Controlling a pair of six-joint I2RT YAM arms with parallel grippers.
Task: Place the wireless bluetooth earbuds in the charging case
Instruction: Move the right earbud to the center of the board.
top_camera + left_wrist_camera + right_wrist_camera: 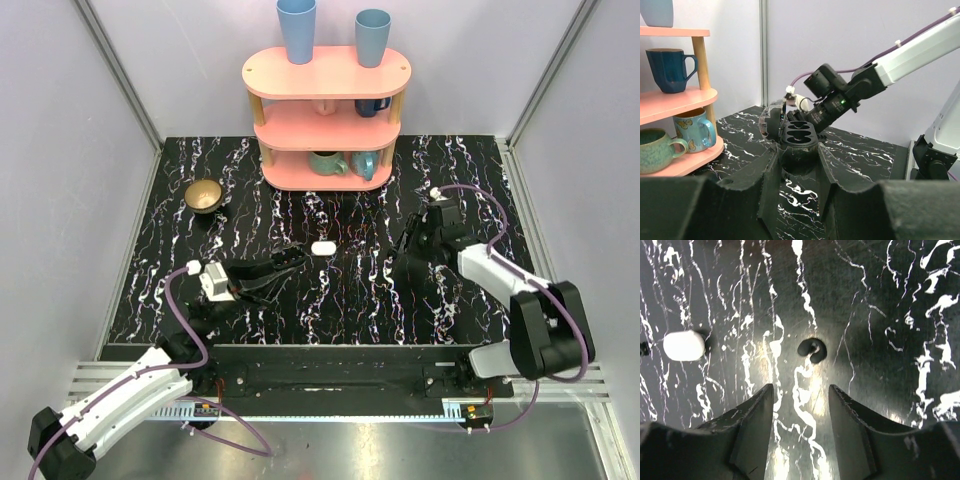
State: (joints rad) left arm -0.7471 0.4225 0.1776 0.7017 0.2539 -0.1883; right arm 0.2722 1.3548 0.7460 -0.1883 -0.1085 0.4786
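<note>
A black oval charging case (800, 134) with two wells and its lid (771, 125) hinged open sits between the fingers of my left gripper (799, 152), which is shut on it just above the table (285, 262). One small black curled earbud (812, 350) lies on the marble just ahead of my right gripper (801, 389). That gripper points down at the table (408, 248), jaws apart, nothing between them. A shut white oval pebble-shaped case (323, 247) lies on the table between the arms, left of the right fingers (684, 345). No other earbud shows.
A pink three-tier shelf (327, 72) with blue cups and mugs stands at the back centre, close to the left gripper's side (675, 102). A tan bowl (204, 195) sits at the back left. Grey walls enclose the black marble table (350, 300).
</note>
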